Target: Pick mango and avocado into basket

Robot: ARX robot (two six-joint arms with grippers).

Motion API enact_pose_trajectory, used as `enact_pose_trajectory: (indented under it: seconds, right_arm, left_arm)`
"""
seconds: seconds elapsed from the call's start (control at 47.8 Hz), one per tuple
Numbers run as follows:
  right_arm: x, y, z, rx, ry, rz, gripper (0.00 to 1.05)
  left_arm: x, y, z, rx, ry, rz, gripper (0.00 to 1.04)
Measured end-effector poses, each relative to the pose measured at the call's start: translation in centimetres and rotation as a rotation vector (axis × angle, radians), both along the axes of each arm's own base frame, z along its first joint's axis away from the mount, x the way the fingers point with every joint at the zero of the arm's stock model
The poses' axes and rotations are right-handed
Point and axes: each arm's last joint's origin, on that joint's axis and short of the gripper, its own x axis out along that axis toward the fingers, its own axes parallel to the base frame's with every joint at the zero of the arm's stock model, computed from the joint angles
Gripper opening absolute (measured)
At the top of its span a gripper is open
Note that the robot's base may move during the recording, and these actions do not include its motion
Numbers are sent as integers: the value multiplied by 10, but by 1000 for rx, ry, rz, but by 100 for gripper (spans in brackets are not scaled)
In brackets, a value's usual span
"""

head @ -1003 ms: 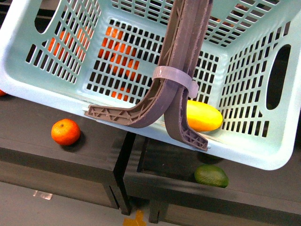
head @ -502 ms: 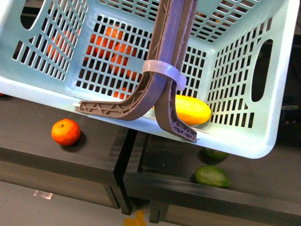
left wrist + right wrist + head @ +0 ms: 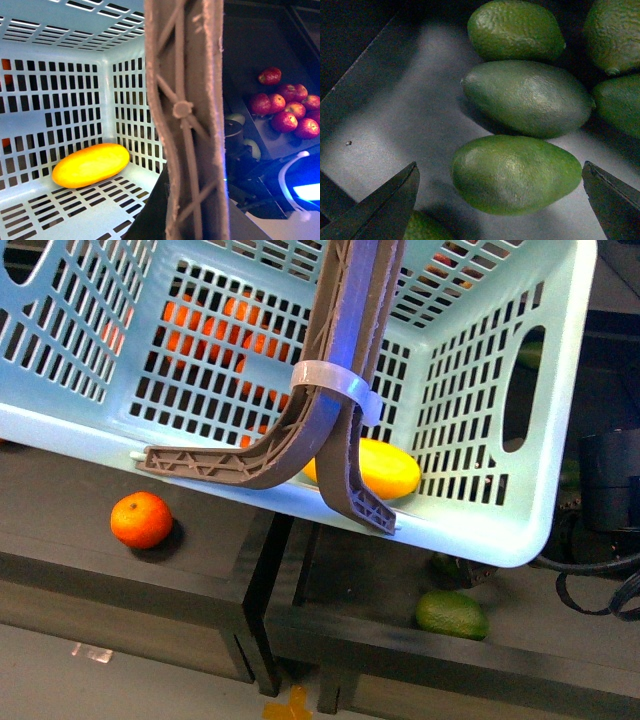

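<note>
The light teal basket (image 3: 480, 530) hangs tilted above the dark shelves, filling the upper front view. Its two brown handles (image 3: 340, 390) are tied with a whitish zip tie. My left gripper (image 3: 182, 225) is shut on the handle, whose ribbed brown strip (image 3: 185, 125) hides the jaws. The yellow mango (image 3: 375, 468) lies on the basket floor (image 3: 91, 165) in a corner. In the right wrist view my right gripper (image 3: 499, 172) is open, with a bright green avocado (image 3: 515, 175) lying between its two fingertips, apart from both. Another avocado (image 3: 452, 614) rests on the shelf below the basket.
An orange (image 3: 141, 519) sits on the left shelf, and more oranges (image 3: 200, 320) show through the basket slots. Several other green fruits (image 3: 527, 97) crowd beside the avocado. Red fruits (image 3: 285, 107) lie past the handle. My right arm's dark body (image 3: 608, 480) and cables are at the right.
The basket has shifted up and to the left in the front view, with the mango still inside. My right arm's dark body has come into view at the right edge.
</note>
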Motion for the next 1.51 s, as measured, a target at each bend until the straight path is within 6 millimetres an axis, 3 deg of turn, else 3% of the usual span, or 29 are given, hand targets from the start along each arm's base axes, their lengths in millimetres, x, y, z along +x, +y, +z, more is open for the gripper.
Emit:
enact_pose_trajectory:
  seconds: [0.293, 0.753, 0.982, 1.505]
  right_arm:
    - [12, -3, -34, -33, 13, 43, 97]
    - [26, 0, -46, -28, -11, 29, 97]
    - [31, -9, -63, -114, 33, -133, 97]
    - [30, -18, -60, -121, 46, -197, 97]
  left_arm:
    - [-2, -2, 0, -7, 5, -23, 6]
    - [-1, -1, 0, -2, 1, -8, 6]
    - [-1, -2, 0, -6, 4, -18, 6]
    - [-1, -1, 0, -4, 3, -14, 6]
